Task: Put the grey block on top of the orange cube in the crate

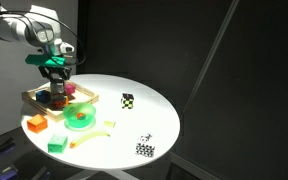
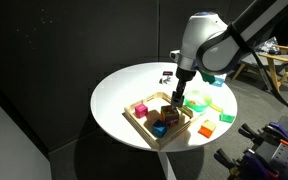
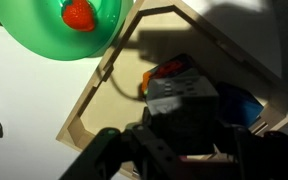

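On the round white counter (image 1: 156, 112), the gripper (image 1: 56, 78) hangs over the shallow wooden-framed crate (image 3: 84, 112), small pale grey block (image 3: 181, 95) between its fingers above the small orange cube (image 3: 169, 69); it grips the block.

The orange cube (image 3: 169, 68) is mostly hidden behind the grey block (image 3: 181, 97); crate (image 3: 84, 105) cropped
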Robot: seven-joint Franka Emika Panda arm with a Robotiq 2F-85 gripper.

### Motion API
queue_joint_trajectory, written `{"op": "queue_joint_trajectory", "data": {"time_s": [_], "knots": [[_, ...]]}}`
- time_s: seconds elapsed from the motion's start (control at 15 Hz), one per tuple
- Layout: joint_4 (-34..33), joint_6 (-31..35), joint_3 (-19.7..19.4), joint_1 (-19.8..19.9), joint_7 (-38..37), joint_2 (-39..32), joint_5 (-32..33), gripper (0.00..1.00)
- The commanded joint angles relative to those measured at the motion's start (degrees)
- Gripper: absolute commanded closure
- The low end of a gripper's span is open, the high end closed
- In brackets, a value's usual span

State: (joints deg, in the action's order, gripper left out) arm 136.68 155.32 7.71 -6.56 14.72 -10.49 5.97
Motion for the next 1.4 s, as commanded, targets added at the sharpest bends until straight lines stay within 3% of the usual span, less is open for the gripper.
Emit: {"op": "queue_joint_trajectory", "data": {"time_s": [0.0, 1.07, 1.13, 1.33], "knots": [[-2.6, -1.8, 0.0, -0.6, -1.8, -1.8, 1.3, 0.69], [-3.3, -1.7, -0.4, -1.4, -2.5, -4.4, 3.0, 0.69], [-3.3, -1.7, -0.4, -1.4, -2.7, -4.5, 3.0, 0.23], [-3.4, -1.8, -0.5, -1.4, -3.2, -4.6, 2.9, 0.05]]}}
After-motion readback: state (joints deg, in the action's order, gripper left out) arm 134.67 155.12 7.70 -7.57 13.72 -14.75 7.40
